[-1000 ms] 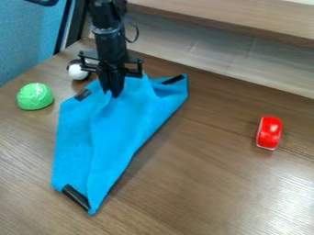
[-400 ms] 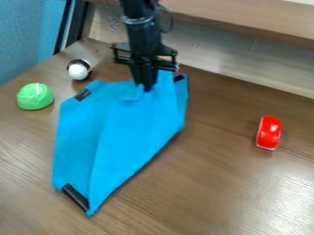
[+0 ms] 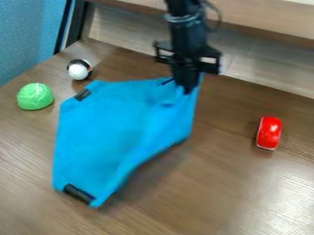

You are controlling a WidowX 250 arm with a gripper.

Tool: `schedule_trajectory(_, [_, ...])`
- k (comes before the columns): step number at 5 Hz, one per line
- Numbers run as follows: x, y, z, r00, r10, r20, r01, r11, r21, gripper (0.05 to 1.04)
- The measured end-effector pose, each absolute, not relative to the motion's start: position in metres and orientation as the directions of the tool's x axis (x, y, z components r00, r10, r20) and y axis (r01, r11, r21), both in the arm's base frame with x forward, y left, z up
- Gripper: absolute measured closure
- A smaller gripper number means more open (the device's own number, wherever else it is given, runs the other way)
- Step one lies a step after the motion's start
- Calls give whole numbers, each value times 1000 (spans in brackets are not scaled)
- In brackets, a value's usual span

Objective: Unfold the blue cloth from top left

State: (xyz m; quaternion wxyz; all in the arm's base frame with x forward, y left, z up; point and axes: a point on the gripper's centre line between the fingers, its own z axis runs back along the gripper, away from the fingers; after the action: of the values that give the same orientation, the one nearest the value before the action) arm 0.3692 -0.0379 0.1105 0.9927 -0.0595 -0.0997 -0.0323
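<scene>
Moved since the earlier frames: my end effector point(image 3: 186, 91), carried rightward across the camera view, and with it the upper right part of the blue cloth point(image 3: 113, 124).

Item, the end effector: mine, black, pointing down over the far part of the counter point(image 3: 215, 183). State: narrow, with a pinch of the cloth held between my fingers.

Item, the blue cloth: on the counter, below my end effector and to its left in the camera view. I have it near its upper right corner, where a narrow strip of fabric rises just beside my fingers. From there it spreads to an upper left corner bearing a black patch point(image 3: 82, 94), and down to a lower end bearing a black strip point(image 3: 78, 193). A shadow runs along its lower right edge.

Item, differences: the cloth lies broader than before, its right edge drawn outward and the long crease down its middle much softened. Its lower tip has shifted a little up the view; the upper left corner keeps its former place. The black-and-white ball, partly behind me in the earliest frame, now stands clear of my arm.

Item, surroundings: a green rounded object point(image 3: 35, 96), left of the cloth; the black-and-white ball point(image 3: 78, 70), near the upper left corner; a red object point(image 3: 269, 133), well apart at the right. All three sit where they sat before.
</scene>
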Motion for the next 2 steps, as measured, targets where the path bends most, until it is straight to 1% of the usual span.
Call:
schedule_trajectory(1, [367,-61,105,974,-113,197,143,979,-145,1010])
schedule_trajectory(2, [361,-73,92,975,-146,165,174,970,-170,1010])
